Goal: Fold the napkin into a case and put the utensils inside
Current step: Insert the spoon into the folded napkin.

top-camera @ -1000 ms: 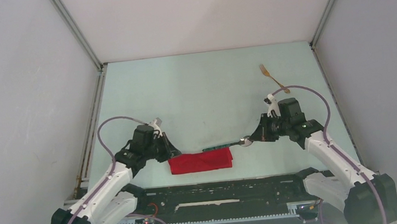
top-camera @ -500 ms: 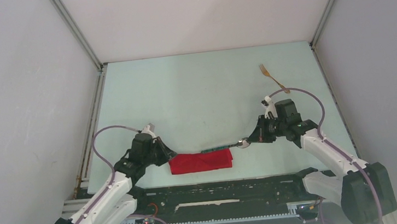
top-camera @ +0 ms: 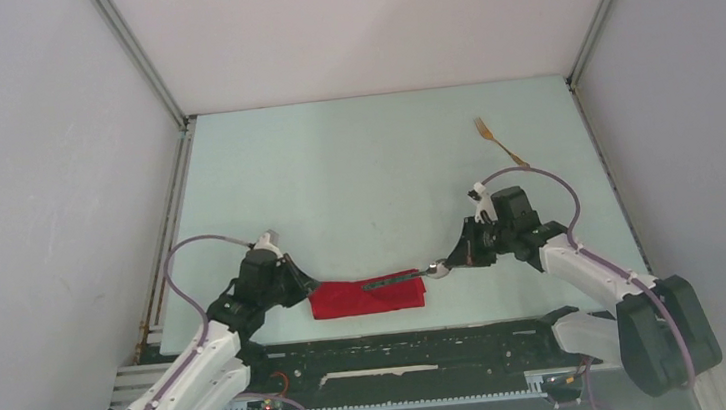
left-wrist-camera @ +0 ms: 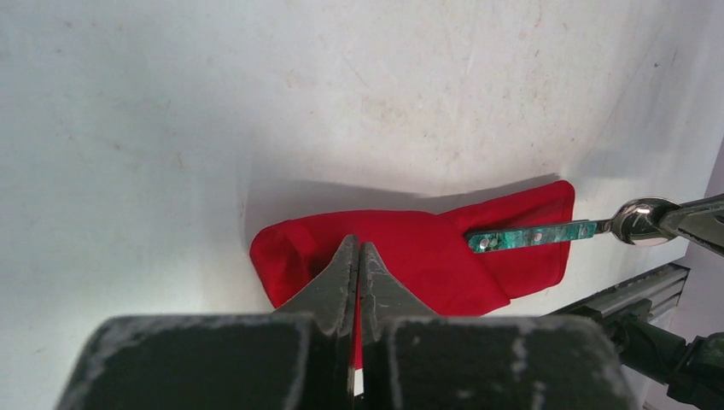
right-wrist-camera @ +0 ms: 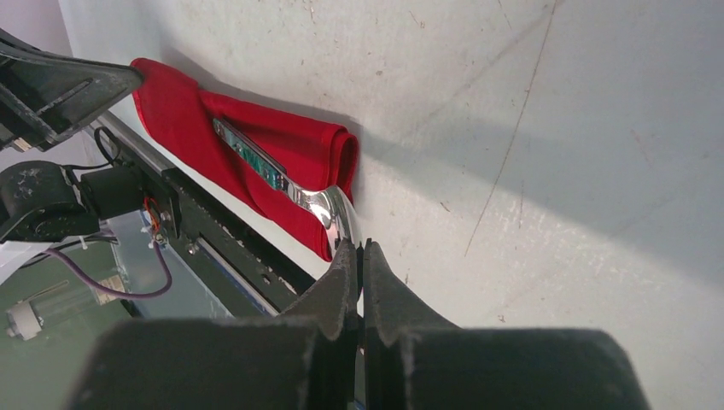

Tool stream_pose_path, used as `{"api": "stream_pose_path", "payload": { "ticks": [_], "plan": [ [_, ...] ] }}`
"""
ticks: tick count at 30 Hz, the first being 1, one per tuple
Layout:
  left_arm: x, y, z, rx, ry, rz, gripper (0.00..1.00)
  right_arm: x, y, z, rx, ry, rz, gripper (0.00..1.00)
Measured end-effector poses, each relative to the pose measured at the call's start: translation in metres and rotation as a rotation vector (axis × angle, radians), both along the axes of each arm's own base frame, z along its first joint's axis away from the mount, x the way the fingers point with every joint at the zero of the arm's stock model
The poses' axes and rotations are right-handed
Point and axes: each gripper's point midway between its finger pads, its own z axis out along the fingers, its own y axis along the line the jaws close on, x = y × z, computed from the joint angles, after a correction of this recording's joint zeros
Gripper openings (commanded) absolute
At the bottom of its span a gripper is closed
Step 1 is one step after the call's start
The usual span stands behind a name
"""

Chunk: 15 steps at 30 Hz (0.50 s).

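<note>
The napkin (top-camera: 368, 296) lies near the front edge, folded into a narrow red case (left-wrist-camera: 427, 256). My left gripper (top-camera: 304, 287) is shut on its left end, and red cloth shows between the closed jaws (left-wrist-camera: 359, 248). My right gripper (top-camera: 442, 267) is shut on the silver bowl of the spoon (right-wrist-camera: 333, 213). The spoon's teal handle (left-wrist-camera: 529, 237) reaches left across the napkin's right half (right-wrist-camera: 290, 141) and stays fully visible on the cloth. The gold fork (top-camera: 500, 142) lies alone at the back right.
A black rail (top-camera: 403, 347) runs along the table's front edge just below the napkin. Grey walls with metal frame posts (top-camera: 139, 56) close in the pale green table (top-camera: 356, 175) on three sides.
My right gripper has carried the spoon left, so its handle now lies over the napkin instead of beside it. My left gripper has settled onto the napkin's left end.
</note>
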Motion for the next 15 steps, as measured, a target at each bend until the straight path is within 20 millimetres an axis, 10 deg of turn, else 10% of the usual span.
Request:
{"api": "stream_pose_path", "payload": {
  "ticks": [15],
  "plan": [
    [-0.013,0.009,-0.023,0.018,0.039,0.027,0.0,0.001,0.027,-0.01,0.034,0.037,0.03,0.0]
  ]
}}
